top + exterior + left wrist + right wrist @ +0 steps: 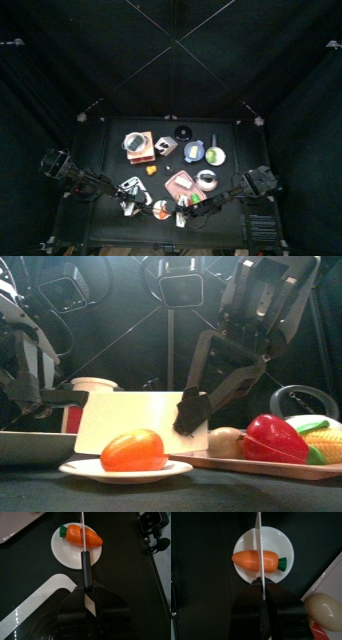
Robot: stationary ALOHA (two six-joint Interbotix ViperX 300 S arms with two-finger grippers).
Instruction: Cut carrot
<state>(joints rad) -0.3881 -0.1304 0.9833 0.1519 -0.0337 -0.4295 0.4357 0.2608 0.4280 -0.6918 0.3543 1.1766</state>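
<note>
Carrot (256, 560) on white plate (281, 542), front of desk. Right end effector (260, 587) clamps knife (258, 532), blade across carrot. Left end effector (84, 592) grips dark-handled tool (85, 562). Risk: round carrot rolls under blade, plate skids.

A: Black curtains (80, 50) enclose the pen on every side, hanging in soft folds. Thin pale lines (171, 42) cross overhead in an X, seen from above.

B: A small black worktop (107, 150) sits at the centre, dark and matte, with pale fittings at its corners (83, 118).

A: From the front, cool light (134, 276) glows behind the upper curtain, while the worktop's near edge (40, 496) lies in shadow.
</note>
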